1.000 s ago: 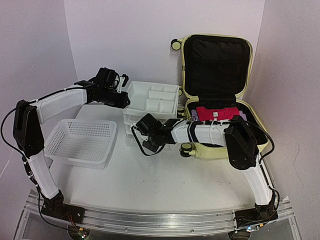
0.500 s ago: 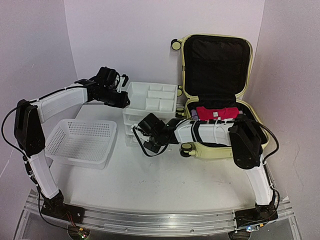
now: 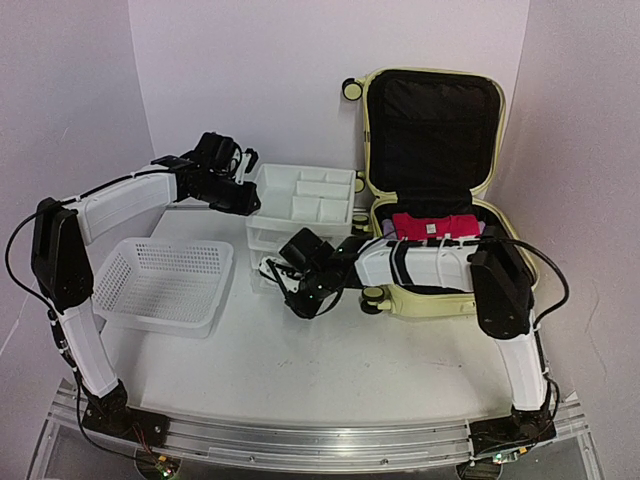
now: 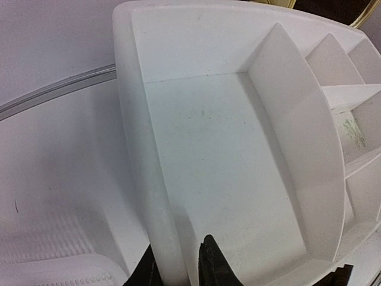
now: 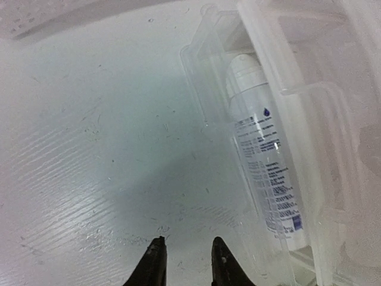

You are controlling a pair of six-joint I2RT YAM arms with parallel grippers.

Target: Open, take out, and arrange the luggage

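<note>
**Big pale yellow hard-shell luggage (image 3: 430, 130) sits wide open at the back right.**
We see a red folded cloth (image 3: 432, 226) inside it. Left gripper (image 4: 178, 269) pinches the rim of the white plastic drawer unit (image 4: 220, 161), prob. so it can't slide. Right gripper (image 5: 187, 244) hangs low, fingers (image 5: 156, 257) a bit apart, holding nothing. It's just beside the see-through drawer (image 5: 196, 77) w/ a white bottle (image 5: 262, 161), maybe to push it.
</note>
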